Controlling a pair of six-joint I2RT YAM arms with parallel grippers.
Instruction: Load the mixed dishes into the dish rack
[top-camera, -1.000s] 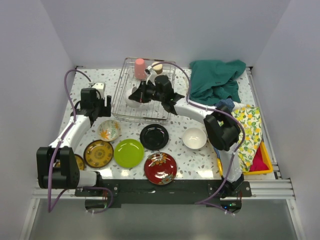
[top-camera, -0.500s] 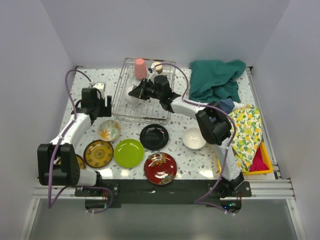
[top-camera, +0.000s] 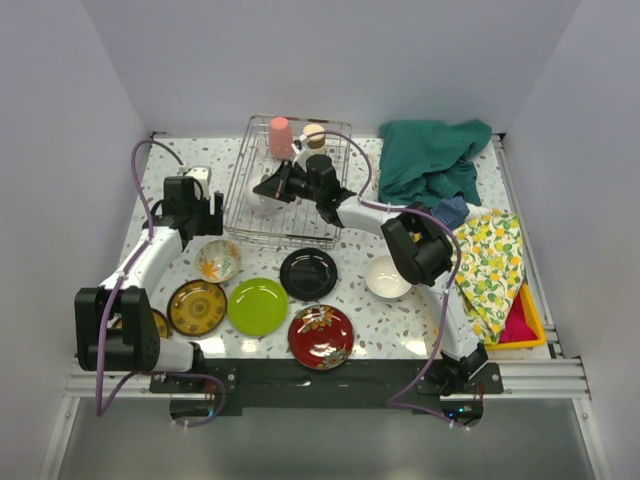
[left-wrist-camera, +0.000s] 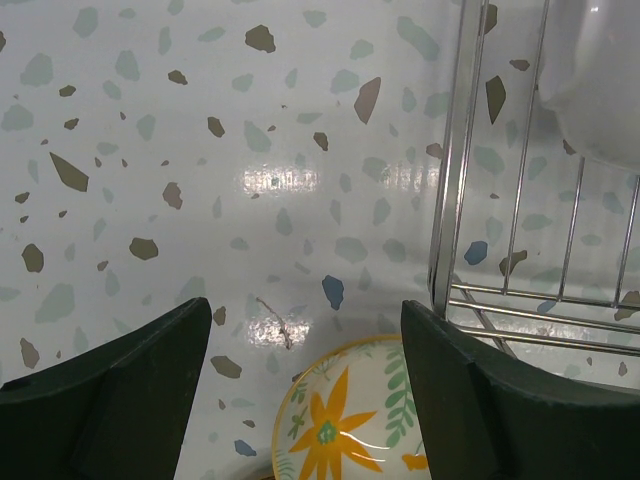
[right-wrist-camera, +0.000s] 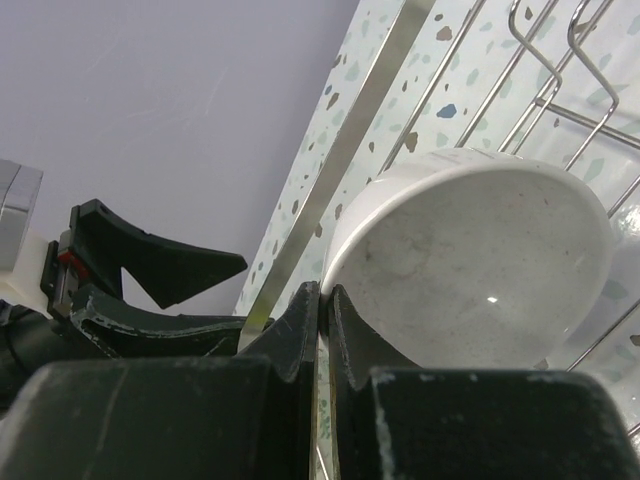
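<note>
- Two arms are showing in the top view. The right gripper (top-camera: 272, 186) is reaching over the dish rack (top-camera: 300, 222) and is pinching a white bowl (top-camera: 259, 203) inside its left part. The left gripper (top-camera: 190, 212) is hanging wide open and empty just beside the rack's left wall.
- Several dishes are waiting on the table in that view: a floral bowl (top-camera: 218, 260), a brown-gold plate (top-camera: 197, 307), a lime-green plate (top-camera: 257, 305), a black plate (top-camera: 308, 273), a red floral plate (top-camera: 321, 336) and a second white bowl (top-camera: 388, 277). A salmon-pink cup (top-camera: 281, 137) is standing at the rack's far end.
- Seen from the left wrist, the fingers (left-wrist-camera: 110, 385) are spreading wide with nothing between them. The floral bowl is lying just below and the rack wall is running close on the right. Open table is lying to the left.
- Seen from the right wrist, the jaws are closing tightly on the white bowl's thin rim, and the bowl is tilting on its side over the wires. The arm seems to be setting this bowl down. It should be resting on the wires before the jaws are opening, and the gripper should then be lifting straight up, because the rack wall is near.
</note>
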